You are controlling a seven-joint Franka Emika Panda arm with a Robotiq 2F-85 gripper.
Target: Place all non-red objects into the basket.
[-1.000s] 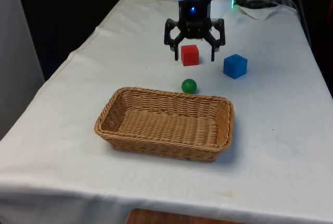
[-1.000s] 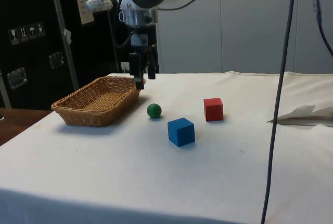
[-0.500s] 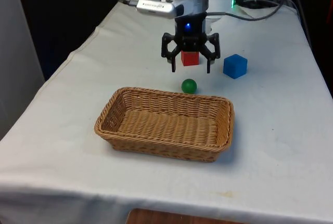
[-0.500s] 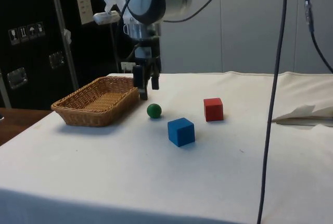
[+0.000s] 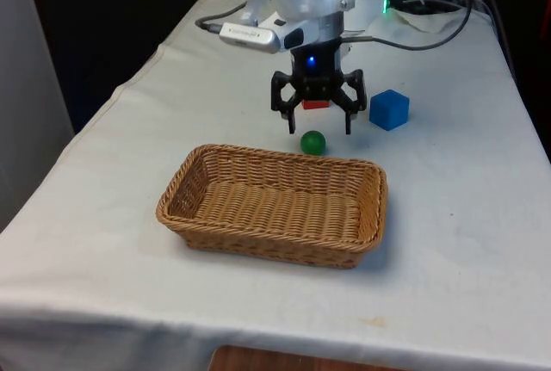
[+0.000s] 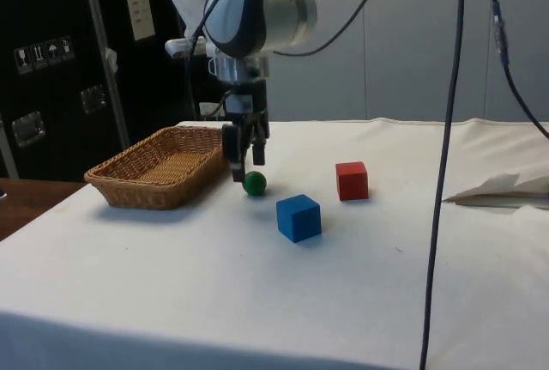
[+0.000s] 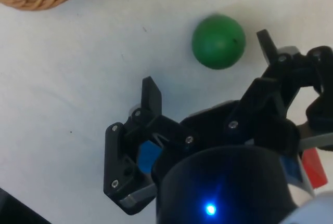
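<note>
Front view shows the gripper [image 5: 313,121] spread wide above the green ball [image 5: 313,142] beside the basket [image 5: 207,216], which holds nothing, the blue cube [image 5: 389,109] also unplaced.
</note>
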